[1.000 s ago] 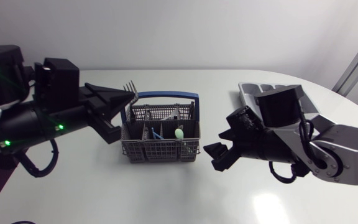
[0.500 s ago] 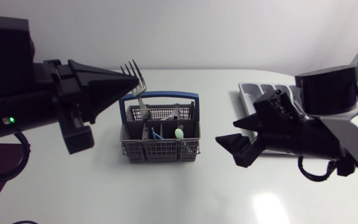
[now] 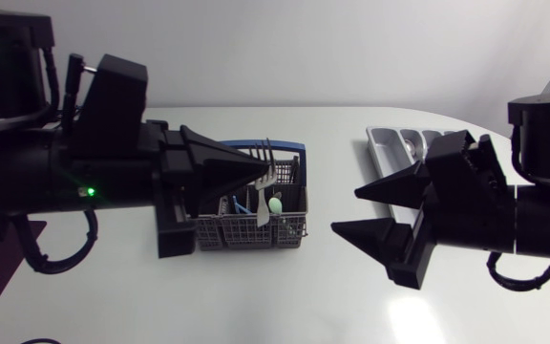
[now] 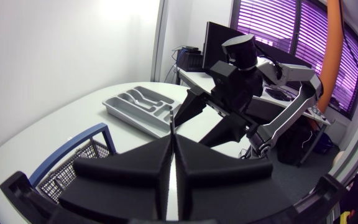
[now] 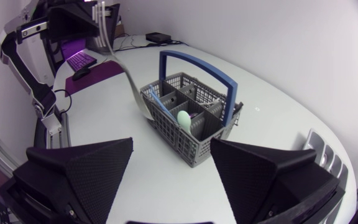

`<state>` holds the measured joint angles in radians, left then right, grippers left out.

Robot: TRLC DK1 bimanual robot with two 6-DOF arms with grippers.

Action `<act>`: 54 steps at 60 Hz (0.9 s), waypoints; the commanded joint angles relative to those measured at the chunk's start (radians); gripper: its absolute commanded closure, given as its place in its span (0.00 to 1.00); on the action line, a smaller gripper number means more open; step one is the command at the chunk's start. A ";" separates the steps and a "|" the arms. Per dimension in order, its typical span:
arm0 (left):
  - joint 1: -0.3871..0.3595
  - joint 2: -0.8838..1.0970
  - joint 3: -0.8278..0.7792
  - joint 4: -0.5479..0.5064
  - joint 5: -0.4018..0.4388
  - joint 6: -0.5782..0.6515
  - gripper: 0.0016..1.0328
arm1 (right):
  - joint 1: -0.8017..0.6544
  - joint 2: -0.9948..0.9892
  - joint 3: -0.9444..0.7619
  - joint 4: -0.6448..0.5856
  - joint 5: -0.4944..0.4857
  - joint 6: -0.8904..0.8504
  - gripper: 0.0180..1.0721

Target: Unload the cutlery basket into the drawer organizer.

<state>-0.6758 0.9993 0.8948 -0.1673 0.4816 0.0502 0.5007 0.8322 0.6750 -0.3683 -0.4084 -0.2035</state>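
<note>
Left gripper (image 3: 254, 168) is clamped shut on a silver fork (image 3: 267, 183), held over the grey cutlery basket (image 3: 246, 232). Right gripper (image 3: 345, 211) hovers wide open just right of the basket. The drawer organizer (image 3: 390, 145) sits far right.

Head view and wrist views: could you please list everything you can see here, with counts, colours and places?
Table: one, white, under everything.
Basket: one, grey with a blue handle, mid-table.
Fork: one, silver, in the left gripper, over the basket.
Green utensil: one, pale green head, standing in the basket.
Other cutlery: count unclear, blue and silver, in the basket.
Organizer: one, grey, on the table beyond the right gripper.
Left gripper: one, black, shut on the fork.
Right gripper: one, black, open, beside the basket.
</note>
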 commanded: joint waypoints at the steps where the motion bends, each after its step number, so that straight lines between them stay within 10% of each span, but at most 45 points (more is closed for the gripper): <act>1: -0.010 0.045 0.058 0.005 0.034 -0.023 0.97 | 0.044 0.008 0.024 0.012 -0.013 -0.011 0.14; 28: -0.024 0.147 0.115 -0.005 0.134 -0.059 0.97 | 0.114 0.142 0.024 0.187 -0.055 -0.014 0.15; 54: -0.027 0.170 0.122 -0.005 0.152 -0.066 0.97 | 0.136 0.211 0.023 0.315 -0.044 -0.048 0.61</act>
<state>-0.6960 1.1584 0.9813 -0.1753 0.6209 0.0025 0.6270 1.0237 0.6754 -0.0708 -0.4492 -0.2264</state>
